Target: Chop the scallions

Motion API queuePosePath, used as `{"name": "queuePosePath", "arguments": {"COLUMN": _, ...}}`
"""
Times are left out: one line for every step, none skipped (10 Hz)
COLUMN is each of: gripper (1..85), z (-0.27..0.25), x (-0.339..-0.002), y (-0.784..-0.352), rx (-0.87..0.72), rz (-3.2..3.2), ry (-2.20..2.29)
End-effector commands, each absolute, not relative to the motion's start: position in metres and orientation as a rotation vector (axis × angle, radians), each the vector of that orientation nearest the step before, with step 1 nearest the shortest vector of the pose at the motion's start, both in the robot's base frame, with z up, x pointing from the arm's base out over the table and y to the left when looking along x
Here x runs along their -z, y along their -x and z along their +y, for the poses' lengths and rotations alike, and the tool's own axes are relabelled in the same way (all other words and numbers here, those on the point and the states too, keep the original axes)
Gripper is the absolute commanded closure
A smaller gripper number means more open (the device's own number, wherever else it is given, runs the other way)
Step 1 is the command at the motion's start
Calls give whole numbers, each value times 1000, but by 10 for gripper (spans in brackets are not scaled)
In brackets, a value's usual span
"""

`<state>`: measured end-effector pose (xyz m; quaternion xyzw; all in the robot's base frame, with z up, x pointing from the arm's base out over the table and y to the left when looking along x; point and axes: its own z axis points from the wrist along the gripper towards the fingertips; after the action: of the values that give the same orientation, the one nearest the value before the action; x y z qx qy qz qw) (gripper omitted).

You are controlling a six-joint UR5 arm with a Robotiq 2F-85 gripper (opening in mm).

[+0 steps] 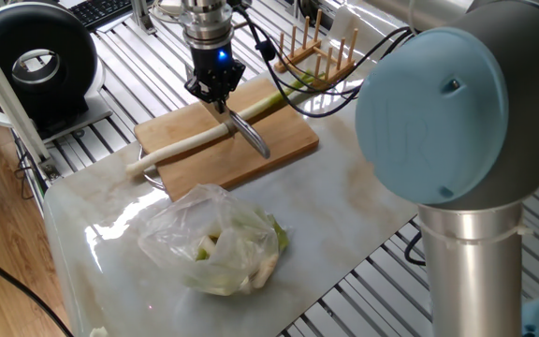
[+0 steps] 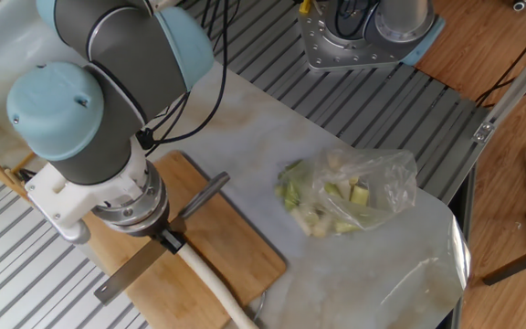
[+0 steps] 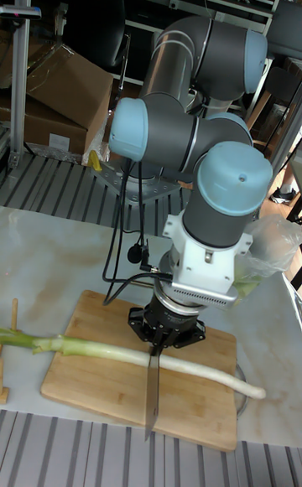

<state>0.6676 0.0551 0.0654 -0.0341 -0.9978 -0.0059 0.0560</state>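
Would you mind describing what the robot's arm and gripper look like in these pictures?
The arm is built of grey cylindrical links with rounded pale-blue joint caps. A white flange sits above a ribbed silver ring. Black cables run along the wrist. The gripper is small and black, with a blue light glowing above it.

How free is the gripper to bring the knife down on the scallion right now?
Probably free: the gripper holds the knife right over the scallion on the board, with nothing between them. The bag lies off to the side.
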Motion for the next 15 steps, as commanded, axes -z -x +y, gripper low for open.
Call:
{"name": "queuePosePath", "arguments": {"gripper": 843, "z": 57, "x": -75, "y": -662, "rx": 77, "rz": -2966, "ry": 92}}
{"name": "queuePosePath", "arguments": {"gripper": 843, "z": 56, "x": -77, "y": -661, "rx": 88, "rz": -2955, "ry": 88}}
{"name": "queuePosePath", "arguments": {"gripper": 843, "z": 54, "x": -73, "y": -660, "rx": 93, "rz": -2959, "ry": 83}}
{"name": "queuePosePath", "arguments": {"gripper": 843, "z": 49, "x": -69, "y": -658, "rx": 71, "rz": -2962, "ry": 85}}
{"name": "queuePosePath", "arguments": {"gripper": 843, "z": 47, "x": -69, "y": -655, "rx": 56, "rz": -2954, "ry": 90}}
{"name": "queuePosePath", "arguments": {"gripper": 843, "z": 48, "x": -68, "y": -654, "rx": 56, "rz": -2954, "ry": 93}}
{"name": "queuePosePath", "arguments": {"gripper": 843, "z": 49, "x": -68, "y": -652, "rx": 60, "rz": -2948, "ry": 96}}
{"name": "queuePosePath", "arguments": {"gripper": 843, "z": 51, "x": -67, "y": -649, "rx": 57, "rz": -2945, "ry": 101}}
{"name": "queuePosePath", "arguments": {"gripper": 843, "z": 51, "x": -65, "y": -646, "rx": 41, "rz": -2945, "ry": 107}}
{"name": "queuePosePath", "arguments": {"gripper": 843, "z": 51, "x": -64, "y": -644, "rx": 29, "rz": -2947, "ry": 113}}
{"name": "queuePosePath", "arguments": {"gripper": 843, "z": 51, "x": -63, "y": -643, "rx": 24, "rz": -2947, "ry": 113}}
{"name": "queuePosePath", "arguments": {"gripper": 843, "z": 51, "x": -65, "y": -640, "rx": 24, "rz": -2935, "ry": 110}}
{"name": "queuePosePath", "arguments": {"gripper": 843, "z": 52, "x": -67, "y": -637, "rx": 28, "rz": -2921, "ry": 107}}
{"name": "queuePosePath", "arguments": {"gripper": 843, "z": 53, "x": -69, "y": -636, "rx": 31, "rz": -2912, "ry": 108}}
{"name": "queuePosePath", "arguments": {"gripper": 843, "z": 55, "x": -71, "y": -634, "rx": 32, "rz": -2902, "ry": 112}}
